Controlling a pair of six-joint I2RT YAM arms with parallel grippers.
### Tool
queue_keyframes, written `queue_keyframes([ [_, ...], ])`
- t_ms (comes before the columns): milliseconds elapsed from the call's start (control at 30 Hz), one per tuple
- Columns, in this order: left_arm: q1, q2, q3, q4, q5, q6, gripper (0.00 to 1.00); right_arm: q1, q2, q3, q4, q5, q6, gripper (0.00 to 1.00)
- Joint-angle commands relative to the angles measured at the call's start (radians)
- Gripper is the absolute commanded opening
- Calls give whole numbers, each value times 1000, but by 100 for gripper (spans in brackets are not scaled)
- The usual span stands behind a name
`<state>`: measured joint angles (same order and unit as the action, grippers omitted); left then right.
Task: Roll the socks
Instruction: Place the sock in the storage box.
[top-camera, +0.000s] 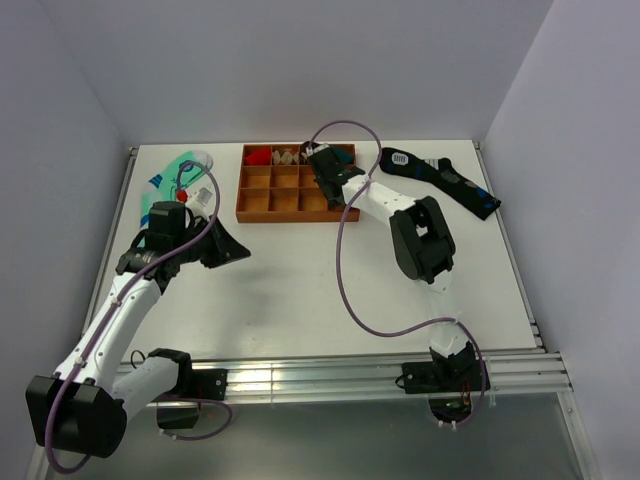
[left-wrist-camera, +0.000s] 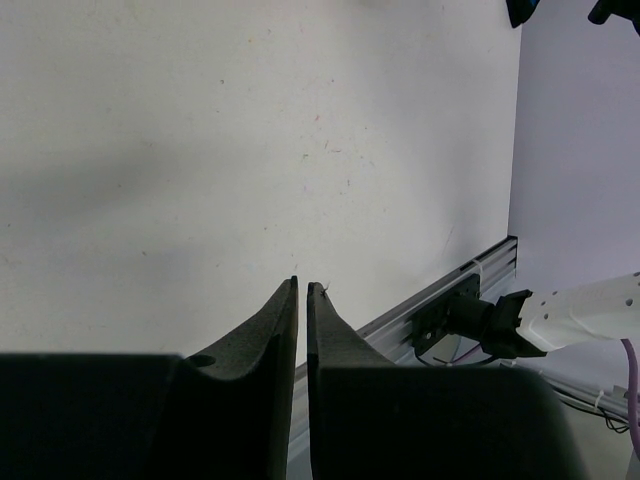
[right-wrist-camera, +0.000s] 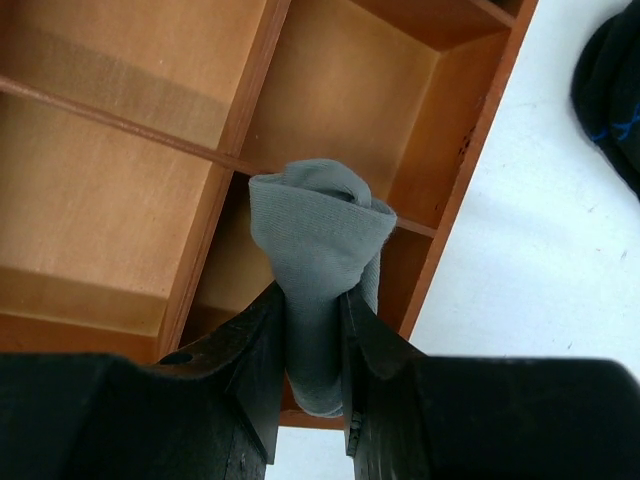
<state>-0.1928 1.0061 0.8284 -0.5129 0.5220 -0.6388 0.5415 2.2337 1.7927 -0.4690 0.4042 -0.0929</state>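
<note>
socks (right-wrist-camera: 322, 235) in the right tool (right-wrist-camera: 311, 305)

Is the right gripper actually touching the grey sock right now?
Touching. Right wrist view: the right gripper has both fingers pressed against the rolled grey sock.

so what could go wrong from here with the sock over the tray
1. The right gripper holds the sock over the tray, seemingly right above a divider. Let go here, it may end up straddling the divider instead of dropping into a compartment.
2. Only part of the roll is pinched, so the free end could loosen and unroll on release.
</note>
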Motion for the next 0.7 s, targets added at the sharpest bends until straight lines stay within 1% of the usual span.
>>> queue_keyframes([
  [0,4,-1,41,30,16,22,13,-5,-8,-13,-86,-38,-18,0],
  [300,4,8,46,24,16,28,13,-5,-28,-49,-106,-47,-39,0],
  [400,4,11,51,24,15,30,13,-9,-20,-35,-117,-76,-41,0],
  [500,4,9,54,22,13,28,14,-20,3,0,-131,-126,-31,0],
  [533,4,8,54,22,9,30,14,-23,13,19,-140,-178,-27,0],
  [667,4,11,54,17,6,30,14,-64,29,53,-149,-300,28,0],
])
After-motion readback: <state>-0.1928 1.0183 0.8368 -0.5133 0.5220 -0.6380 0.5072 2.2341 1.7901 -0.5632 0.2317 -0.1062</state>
